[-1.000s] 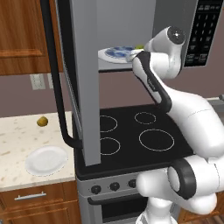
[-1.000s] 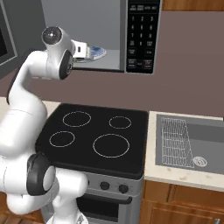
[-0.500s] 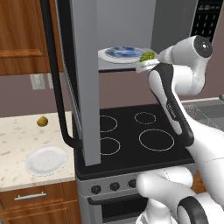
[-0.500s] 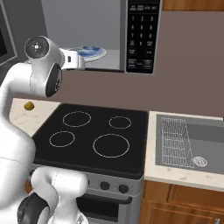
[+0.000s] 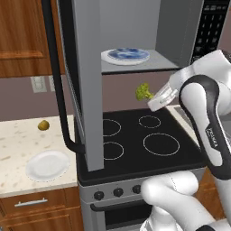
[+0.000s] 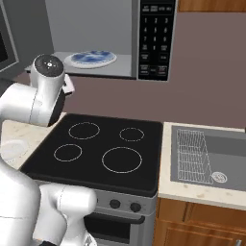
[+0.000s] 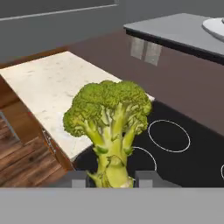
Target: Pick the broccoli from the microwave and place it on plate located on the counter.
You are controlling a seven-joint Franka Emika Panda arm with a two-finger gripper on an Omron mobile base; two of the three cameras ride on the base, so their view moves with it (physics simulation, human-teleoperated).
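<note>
Light is even and moderately bright in all three views, flat as rendered scenes are, with no glare and only soft shading inside the microwave (image 5: 135,40) cavity and under its open door. Edges are slightly soft and pixelated, most in the hand view, where the broccoli (image 7: 109,127) looks coarse close up. Straight lines stay straight out to the frame borders.

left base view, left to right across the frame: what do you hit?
Brown ball → white plate → door handle → blue-patterned plate → broccoli → keypad
</note>
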